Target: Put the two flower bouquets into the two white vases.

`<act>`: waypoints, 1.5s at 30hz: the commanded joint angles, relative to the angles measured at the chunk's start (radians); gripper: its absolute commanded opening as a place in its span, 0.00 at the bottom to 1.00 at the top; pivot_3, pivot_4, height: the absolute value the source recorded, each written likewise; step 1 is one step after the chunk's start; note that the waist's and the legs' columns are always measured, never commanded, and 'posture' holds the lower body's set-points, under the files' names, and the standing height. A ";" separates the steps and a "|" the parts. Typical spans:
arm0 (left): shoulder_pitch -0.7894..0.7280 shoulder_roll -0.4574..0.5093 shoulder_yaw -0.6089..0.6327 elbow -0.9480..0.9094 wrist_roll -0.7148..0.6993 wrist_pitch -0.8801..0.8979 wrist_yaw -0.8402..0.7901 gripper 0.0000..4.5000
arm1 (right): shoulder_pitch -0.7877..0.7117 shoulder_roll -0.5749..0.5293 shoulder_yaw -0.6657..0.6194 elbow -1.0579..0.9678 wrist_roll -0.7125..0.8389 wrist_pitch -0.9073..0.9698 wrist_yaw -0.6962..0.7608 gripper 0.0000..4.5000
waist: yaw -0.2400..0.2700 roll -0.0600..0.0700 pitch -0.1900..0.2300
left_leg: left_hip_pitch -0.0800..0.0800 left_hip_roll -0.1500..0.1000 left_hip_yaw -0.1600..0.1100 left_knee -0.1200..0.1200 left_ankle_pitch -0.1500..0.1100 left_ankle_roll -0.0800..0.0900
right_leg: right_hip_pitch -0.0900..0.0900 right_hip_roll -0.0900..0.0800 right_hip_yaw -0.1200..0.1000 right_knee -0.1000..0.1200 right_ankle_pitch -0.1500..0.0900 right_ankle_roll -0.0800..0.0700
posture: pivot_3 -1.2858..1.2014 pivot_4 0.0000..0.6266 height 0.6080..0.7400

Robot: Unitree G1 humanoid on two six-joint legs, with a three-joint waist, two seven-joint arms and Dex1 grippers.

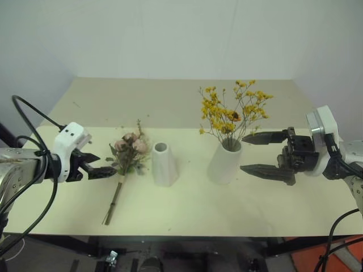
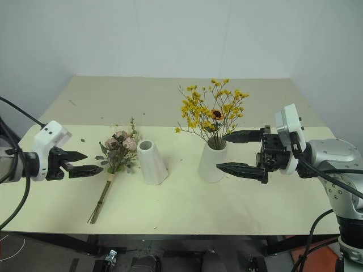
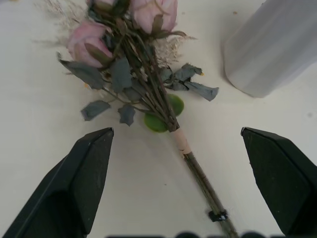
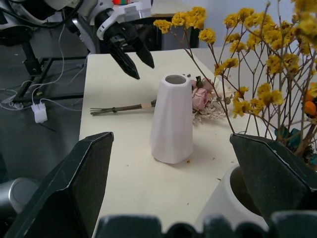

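Half the job looks done: the yellow bouquet [image 1: 233,109] stands in the wider vase [image 1: 225,162]; the rose bouquet [image 1: 128,156] lies flat on the table [image 1: 187,209], just left of the empty cone vase [image 1: 164,165]. My left gripper [image 1: 101,167] hangs spread and empty, just left of the bundle; my right gripper [image 1: 262,153] is wide open too, holding nothing, just right of the filled vase. I judge the next step is to pick up the roses; I want the fingers astride the stems near the pale binding [image 3: 181,141], below the leaves, so no bloom gets crushed; then I tip the bundle upright over the narrow mouth. The bouquet's long axis runs away from me, slightly diagonal; heads far, cut ends near and leaning left.
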 commanded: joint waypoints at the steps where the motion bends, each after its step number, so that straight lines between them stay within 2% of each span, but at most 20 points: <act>1: -0.080 0.045 -0.106 -0.054 0.017 0.082 0.033 1.00 | -0.038 -0.001 -0.010 0.000 0.000 -0.011 0.012 0.99 | -0.002 0.000 0.000 | 0.000 0.000 0.000 0.000 0.000 0.000 | 0.000 0.000 0.000 0.000 0.000 0.000 | 0.52 0.24 1.00; 8: -0.217 -0.044 -0.194 0.000 0.014 0.318 0.151 1.00 | -0.073 -0.007 0.001 0.027 -0.007 -0.004 0.037 0.99 | -0.001 0.000 0.000 | 0.000 0.000 0.000 0.000 0.000 0.000 | 0.000 0.000 0.000 0.000 0.000 0.000 | 0.52 0.24 1.00; 19: -0.193 -0.066 -0.210 0.063 -0.146 0.325 0.286 1.00 | -0.074 -0.005 -0.003 0.035 -0.016 -0.004 0.049 0.99 | -0.001 0.000 0.000 | 0.000 0.000 0.000 0.000 0.000 0.000 | 0.000 0.000 0.000 0.000 0.000 0.000 | 0.52 0.24 1.00; 32: -0.297 -0.267 -0.300 0.227 -0.164 0.325 0.508 1.00 | -0.078 0.003 0.008 0.043 -0.020 -0.004 0.058 0.99 | 0.001 0.000 0.000 | 0.000 -0.001 0.000 0.000 0.000 0.000 | 0.000 0.000 0.000 0.001 0.000 0.000 | 0.52 0.24 1.00; 33: -0.300 -0.272 -0.304 0.226 -0.168 0.325 0.513 0.92 | -0.076 0.003 0.006 0.040 -0.018 -0.003 0.057 1.00 | 0.001 0.000 0.000 | 0.001 -0.001 0.000 0.000 0.000 0.000 | 0.001 0.000 0.000 0.001 0.000 0.000 | 0.52 0.24 1.00; 36: -0.299 -0.270 -0.303 0.219 -0.189 0.325 0.519 0.77 | -0.070 0.000 0.001 0.032 -0.015 0.000 0.052 1.00 | 0.000 0.000 0.000 | 0.001 -0.001 0.000 0.000 0.000 0.000 | 0.001 0.000 0.001 0.001 0.000 0.000 | 0.52 0.24 1.00; 45: -0.312 -0.248 -0.272 0.212 -0.160 0.325 0.535 0.12 | -0.061 -0.004 -0.004 0.017 -0.009 0.005 0.047 1.00 | 0.001 0.000 0.000 | 0.001 -0.001 0.000 0.000 0.000 0.000 | 0.000 -0.001 0.001 0.001 0.000 0.000 | 0.52 0.24 1.00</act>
